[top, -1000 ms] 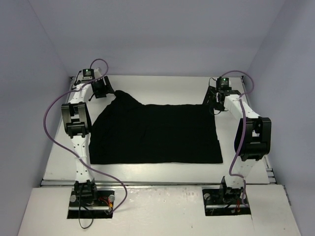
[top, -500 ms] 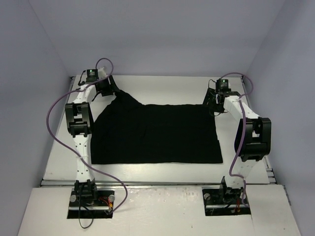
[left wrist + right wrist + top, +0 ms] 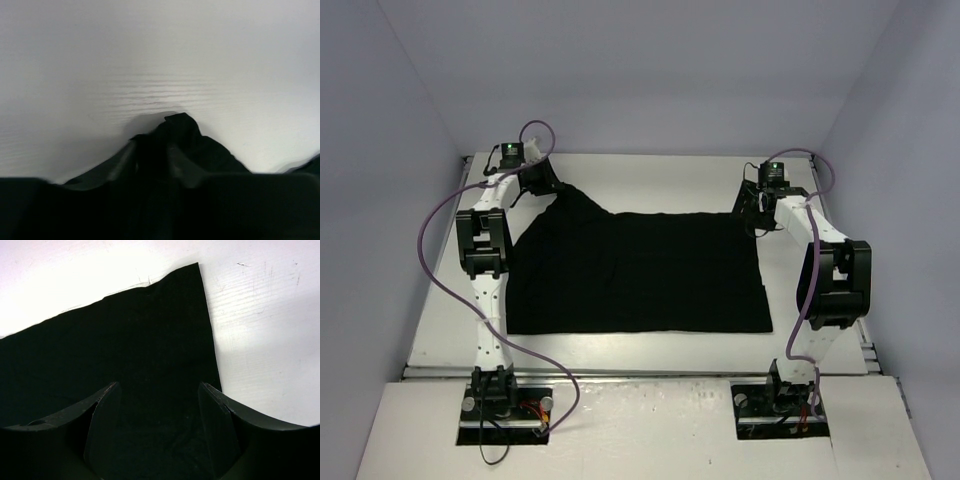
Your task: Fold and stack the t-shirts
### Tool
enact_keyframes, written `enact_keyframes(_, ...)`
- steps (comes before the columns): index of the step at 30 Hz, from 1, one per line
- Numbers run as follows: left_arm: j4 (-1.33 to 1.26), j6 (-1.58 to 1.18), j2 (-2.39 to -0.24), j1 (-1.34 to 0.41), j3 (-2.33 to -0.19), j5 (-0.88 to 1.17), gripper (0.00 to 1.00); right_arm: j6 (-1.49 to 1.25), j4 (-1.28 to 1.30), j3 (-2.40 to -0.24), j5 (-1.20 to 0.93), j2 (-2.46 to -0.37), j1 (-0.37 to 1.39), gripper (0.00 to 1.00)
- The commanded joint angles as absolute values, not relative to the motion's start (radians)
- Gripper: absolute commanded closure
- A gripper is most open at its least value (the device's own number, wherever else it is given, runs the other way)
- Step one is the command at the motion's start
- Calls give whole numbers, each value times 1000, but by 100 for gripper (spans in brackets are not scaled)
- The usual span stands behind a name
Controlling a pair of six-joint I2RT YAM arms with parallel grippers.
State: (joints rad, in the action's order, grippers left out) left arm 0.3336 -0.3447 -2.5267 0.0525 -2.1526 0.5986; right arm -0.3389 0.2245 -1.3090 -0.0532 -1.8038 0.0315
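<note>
One black cloth point(image 3: 640, 270) lies spread flat across the white table. Its far-left corner is drawn up into a peak point(image 3: 180, 125). My left gripper point(image 3: 548, 185) is at that peak, and in the left wrist view its narrow jaws point(image 3: 152, 150) are pinched together on the bunched cloth. My right gripper point(image 3: 752, 212) hovers over the cloth's far-right corner. In the right wrist view it point(image 3: 159, 390) stands open, its two fingers apart above the flat cloth point(image 3: 125, 330), whose straight edge and corner show just ahead.
The white table point(image 3: 650, 175) stretches behind the cloth to the back wall. Purple cables loop off both arms. Grey walls close the table in on the left, right and far sides.
My left gripper has slid a little farther back and right onto the cloth's raised corner, and its jaws have narrowed onto the cloth. The right arm has hardly moved.
</note>
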Motion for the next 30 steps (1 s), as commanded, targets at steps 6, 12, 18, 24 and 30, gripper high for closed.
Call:
enact_keyframes(6, 325, -342, -2453, 46, -2094, 574, 100, -334, 213, -1352, -5, -1772, 23, 40)
enact_keyframes(12, 337, -376, -2380, 46, -2074, 540, 100, -313, 213, -1423, 56, -1831, 18, 39)
enact_keyframes(18, 358, -427, -2311, 44, -2048, 529, 100, -305, 212, -1500, 85, -1934, 18, 39)
enact_keyframes(24, 373, -455, -2273, 43, -2028, 538, 100, -274, 210, -1574, 72, -2047, 18, 45)
enact_keyframes(30, 380, -474, -2245, 43, -2010, 550, 100, -235, 210, -1638, 95, -2111, 19, 44)
